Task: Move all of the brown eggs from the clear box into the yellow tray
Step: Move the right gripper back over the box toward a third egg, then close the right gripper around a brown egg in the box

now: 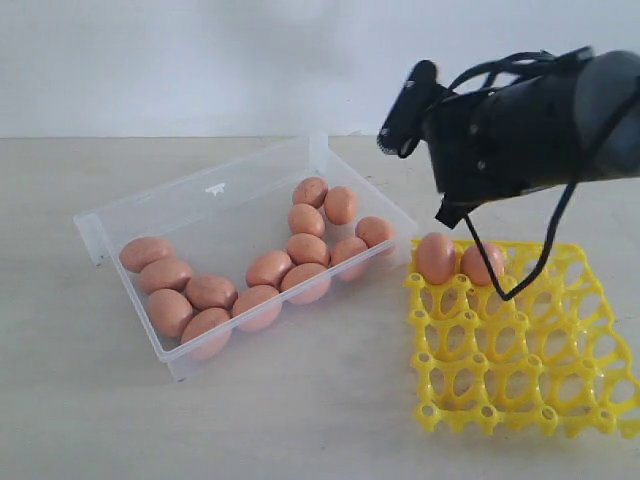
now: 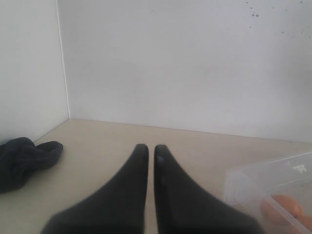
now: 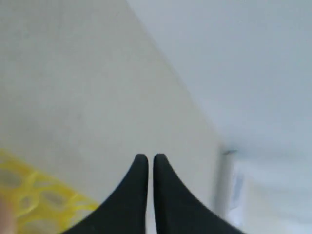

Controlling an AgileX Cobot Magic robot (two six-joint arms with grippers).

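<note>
Brown eggs (image 1: 268, 268): most lie loose in the clear box (image 1: 130, 205), in a curving run from its near corner to the end beside the tray. Two sit in neighbouring cups of the far row of the yellow tray (image 1: 520, 385). All other cups are empty.

Exterior view: the right arm (image 1: 520, 130) hangs above the tray's far edge, its fingers hidden behind its own body. The box and tray stand just beside each other on the pale table (image 1: 300, 430).

Left wrist view: the left gripper (image 2: 147, 147) is off to the side, its jaws pressed together on nothing. One corner of the box shows, with an egg behind its wall. A dark cloth (image 2: 24, 161) lies by the wall.

Right wrist view: the right gripper (image 3: 147, 157) has its jaws pressed together and empty. A blurred piece of the tray lies below it.

Step, as I judge it: between eggs, transfer barely begun. The next move calls for spreading the right jaws, crossing to the box's nearest egg, coming down astride it and closing gently.

Writing: none legible. A small moulded mark on the box's far wall is too faint to read.
</note>
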